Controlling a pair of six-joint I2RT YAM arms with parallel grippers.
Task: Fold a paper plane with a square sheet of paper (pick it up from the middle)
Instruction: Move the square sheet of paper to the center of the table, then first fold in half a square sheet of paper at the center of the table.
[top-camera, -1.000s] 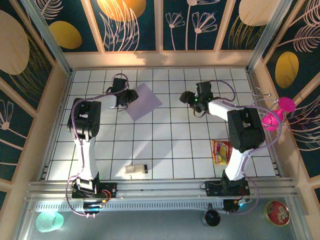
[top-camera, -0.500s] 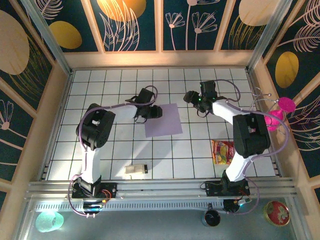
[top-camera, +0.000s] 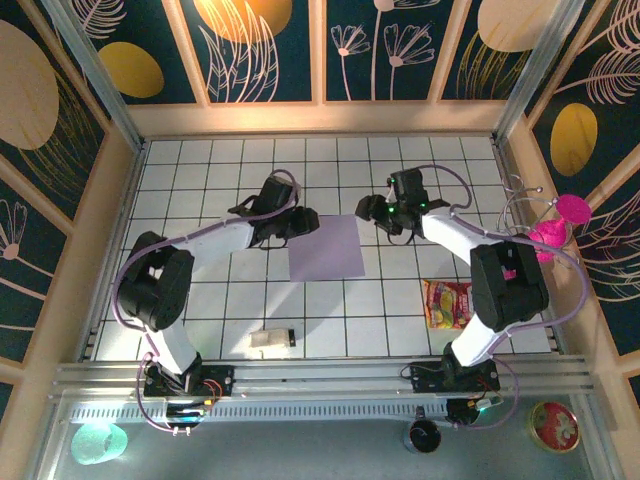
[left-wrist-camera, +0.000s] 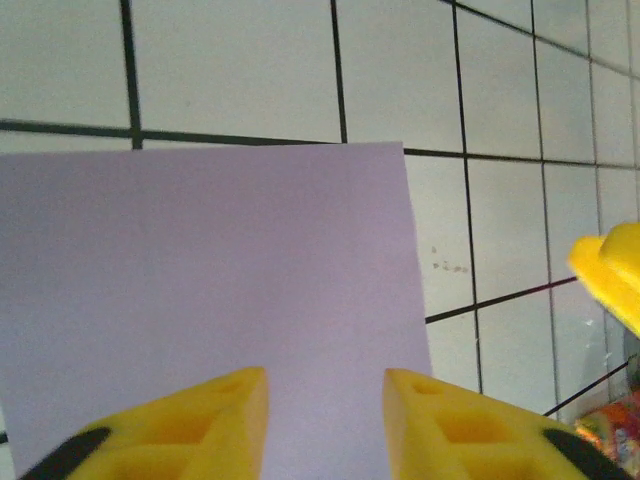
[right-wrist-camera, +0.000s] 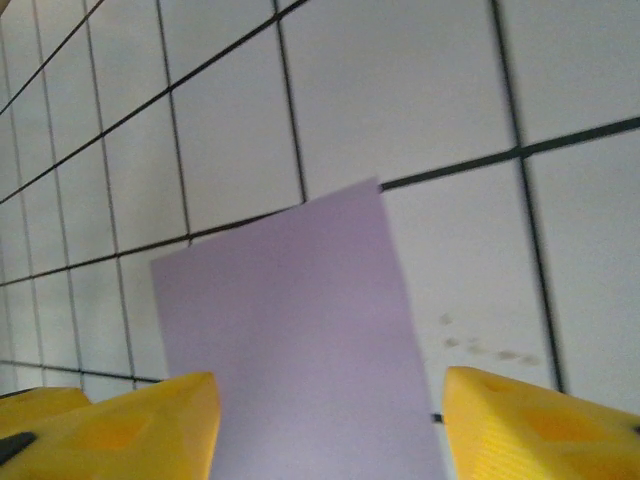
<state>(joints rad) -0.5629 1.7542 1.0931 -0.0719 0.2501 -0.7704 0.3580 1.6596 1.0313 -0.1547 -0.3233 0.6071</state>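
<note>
on the table (top-camera: 390, 310), lilac sheet (top-camera: 326, 247) flat

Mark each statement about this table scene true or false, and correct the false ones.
1. The square sheet of paper lies flat and unfolded on the table. True.
2. The snack packet rests on the sheet. False: it lies apart from it, on bare tiles nearer the right arm's base.
3. The right gripper has its jaws apart. True.
4. The white block lies by the far wall. False: it lies near the front edge, between the two arm bases.
5. The left gripper is at the sheet's left side. True.
</note>
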